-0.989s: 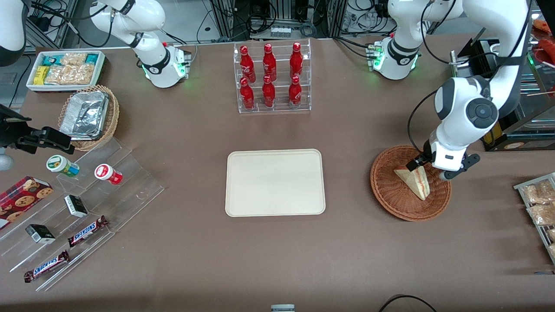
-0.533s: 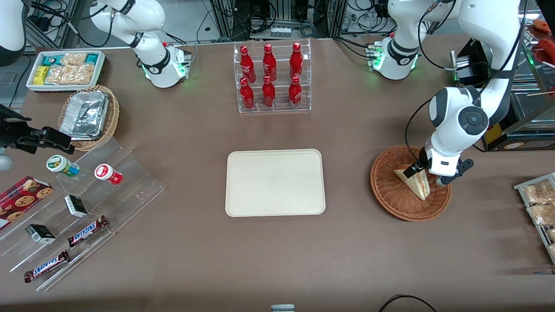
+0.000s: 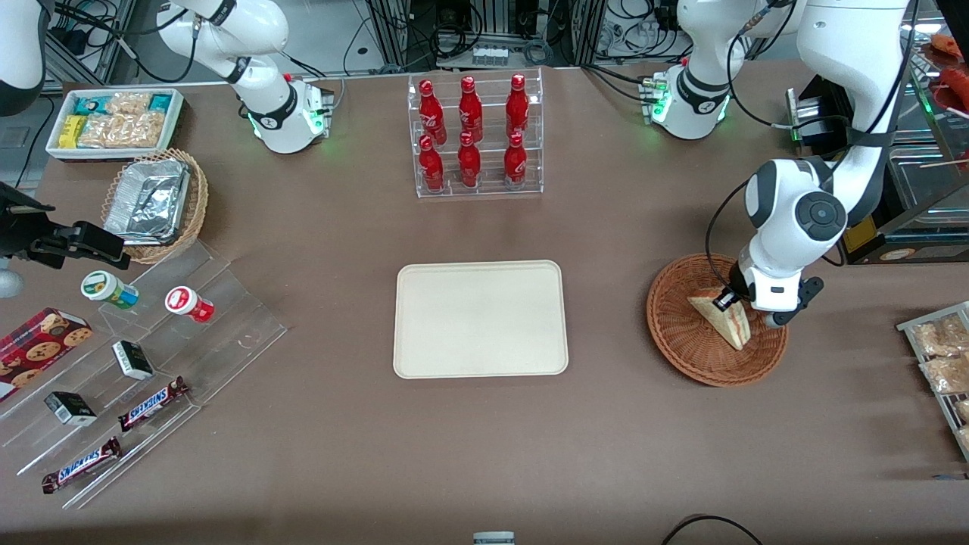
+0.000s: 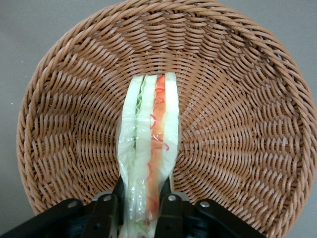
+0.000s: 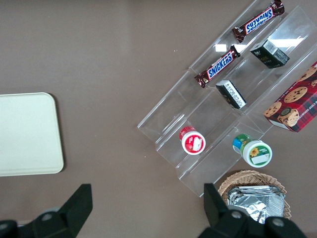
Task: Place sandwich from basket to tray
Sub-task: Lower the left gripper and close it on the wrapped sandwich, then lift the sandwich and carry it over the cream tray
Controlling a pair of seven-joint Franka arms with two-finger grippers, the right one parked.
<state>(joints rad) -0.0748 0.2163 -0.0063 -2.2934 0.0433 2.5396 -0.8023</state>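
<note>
The sandwich (image 3: 728,324), a wrapped white wedge with red and green filling, stands on edge in the reddish-brown wicker basket (image 3: 676,342) toward the working arm's end of the table. My gripper (image 3: 731,301) is down inside the basket, shut on the sandwich at its end farther from the front camera. In the left wrist view the two black fingers (image 4: 171,214) press against both sides of the sandwich (image 4: 148,134), with the basket (image 4: 237,99) weave all round my gripper (image 4: 141,210). The cream tray (image 3: 480,318) lies flat at the table's middle with nothing on it.
A clear rack of red bottles (image 3: 475,136) stands farther from the front camera than the tray. Toward the parked arm's end are a tan basket with foil containers (image 3: 155,203), a white bin of snacks (image 3: 115,121) and an acrylic stand with snacks (image 3: 144,363). A black unit (image 3: 870,136) stands close to the basket.
My gripper has come down into the basket and toward the tray's side, ending with its fingers against the sandwich. The sandwich has stayed in place.
</note>
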